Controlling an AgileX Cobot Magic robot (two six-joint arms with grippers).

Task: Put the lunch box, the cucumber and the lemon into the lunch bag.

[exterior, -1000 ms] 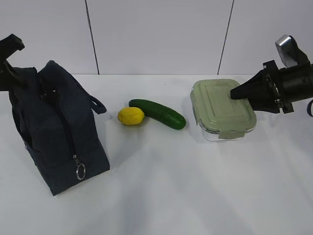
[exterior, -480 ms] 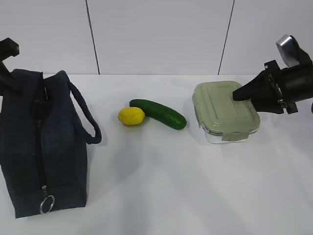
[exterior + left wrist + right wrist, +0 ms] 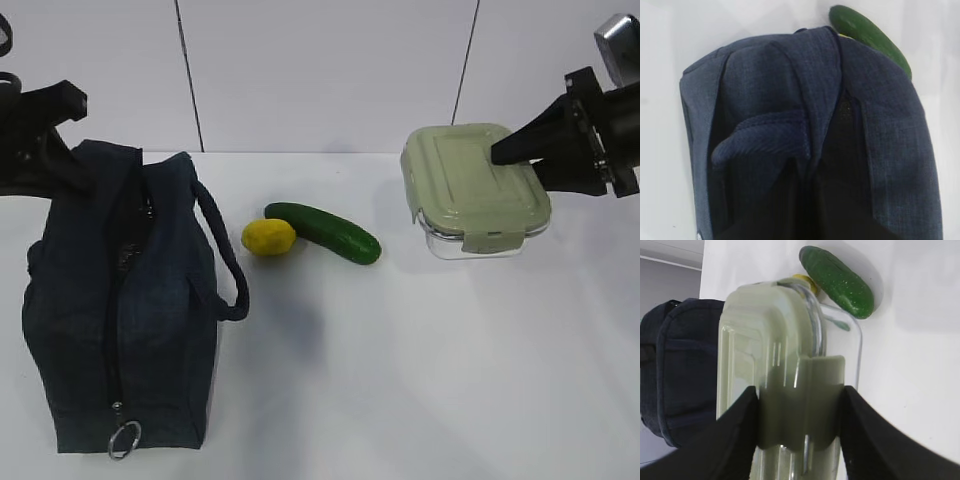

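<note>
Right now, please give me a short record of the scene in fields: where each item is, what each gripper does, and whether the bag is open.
lunch box: clamped in the right gripper, lifted off the table
cucumber: on the table, mid-scene
lemon: touching the cucumber's left end
lunch bag: standing at left, zipper open, ring pull at the near end
left gripper: shut at the bag's far top end
items in bag: none
</note>
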